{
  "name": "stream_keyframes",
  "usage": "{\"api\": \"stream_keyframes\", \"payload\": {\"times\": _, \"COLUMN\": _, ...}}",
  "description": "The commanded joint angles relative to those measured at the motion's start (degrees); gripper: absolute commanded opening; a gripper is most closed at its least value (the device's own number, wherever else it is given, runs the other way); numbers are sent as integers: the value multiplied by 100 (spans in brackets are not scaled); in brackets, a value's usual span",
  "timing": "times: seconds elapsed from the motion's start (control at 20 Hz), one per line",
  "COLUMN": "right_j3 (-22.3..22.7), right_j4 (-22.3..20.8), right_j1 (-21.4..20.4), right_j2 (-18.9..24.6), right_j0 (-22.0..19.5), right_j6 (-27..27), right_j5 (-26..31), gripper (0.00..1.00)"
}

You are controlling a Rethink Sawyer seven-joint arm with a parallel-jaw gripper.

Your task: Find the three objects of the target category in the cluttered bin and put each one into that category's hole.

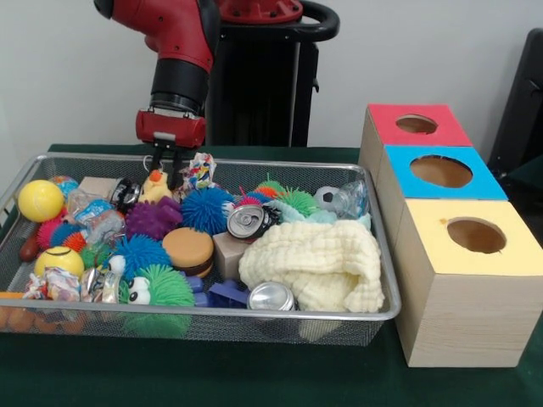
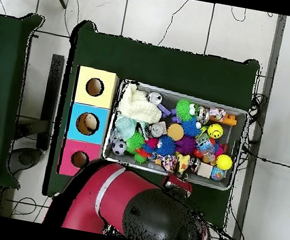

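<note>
Wire mesh bin (image 1: 386, 280) sits on the green cloth just beside the wooden box, long side facing the front camera, packed with toys. Yellow plush duck (image 1: 156, 186) with orange beak sits upright at the far rim, left of middle; in the overhead view the duck (image 2: 182, 163) lies by the bin's bottom edge. Other plush animals: can't pick any out in the clutter. Red hole (image 1: 417, 124) is round, dark, facing up, on the farthest box section (blue next, yellow nearest); overhead, the red hole (image 2: 80, 159) is bottommost.
</note>
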Motion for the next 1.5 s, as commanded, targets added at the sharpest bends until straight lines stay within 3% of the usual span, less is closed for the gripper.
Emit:
{"api": "stream_keyframes", "payload": {"times": 0.05, "right_j3": -229, "right_j4": -58, "right_j1": 170, "right_j2": 925, "right_j0": -108, "right_j6": 603, "right_j5": 310, "gripper": 0}}
{"api": "stream_keyframes", "payload": {"times": 0.35, "right_j3": -216, "right_j4": 58, "right_j1": 222, "right_j2": 874, "right_j0": -90, "right_j6": 492, "right_j5": 71, "gripper": 0}}
{"api": "stream_keyframes", "payload": {"times": 0.75, "right_j3": -199, "right_j4": 72, "right_j1": 133, "right_j2": 824, "right_j0": 1, "right_j6": 446, "right_j5": 190, "gripper": 0}}
{"api": "stream_keyframes", "payload": {"times": 1.5, "right_j3": -266, "right_j4": -454, "right_j1": -800, "right_j2": 673, "right_j0": 478, "right_j6": 488, "right_j5": 1694, "gripper": 0}}
